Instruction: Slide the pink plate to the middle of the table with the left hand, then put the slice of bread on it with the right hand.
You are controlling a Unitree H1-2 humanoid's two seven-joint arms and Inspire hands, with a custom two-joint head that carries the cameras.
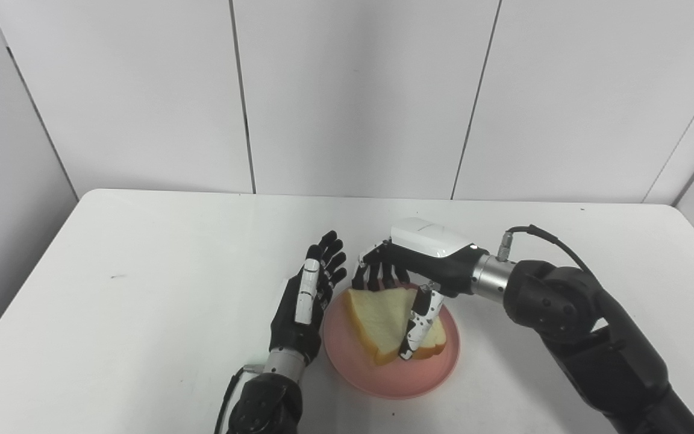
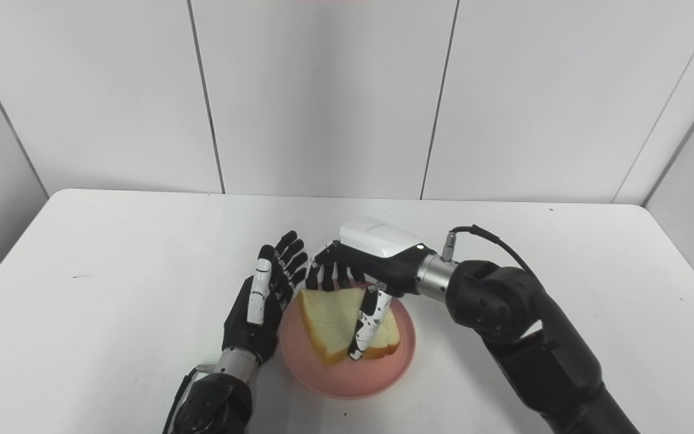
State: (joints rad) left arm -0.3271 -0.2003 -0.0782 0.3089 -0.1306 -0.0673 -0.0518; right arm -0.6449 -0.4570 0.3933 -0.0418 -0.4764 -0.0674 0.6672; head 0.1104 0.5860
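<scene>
Here, white table (image 1: 142, 253), pale panelled wall (image 1: 353, 90); pink plate (image 1: 347, 355) near front edge

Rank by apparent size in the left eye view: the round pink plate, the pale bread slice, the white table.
1. White table
2. Round pink plate
3. Pale bread slice, partly hidden by the right hand

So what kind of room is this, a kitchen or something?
Probably a robot test booth, not a kitchen: a bare white table boxed in by plain white wall panels, with only a round pink plate and a slice of white bread that the right hand holds.
</scene>
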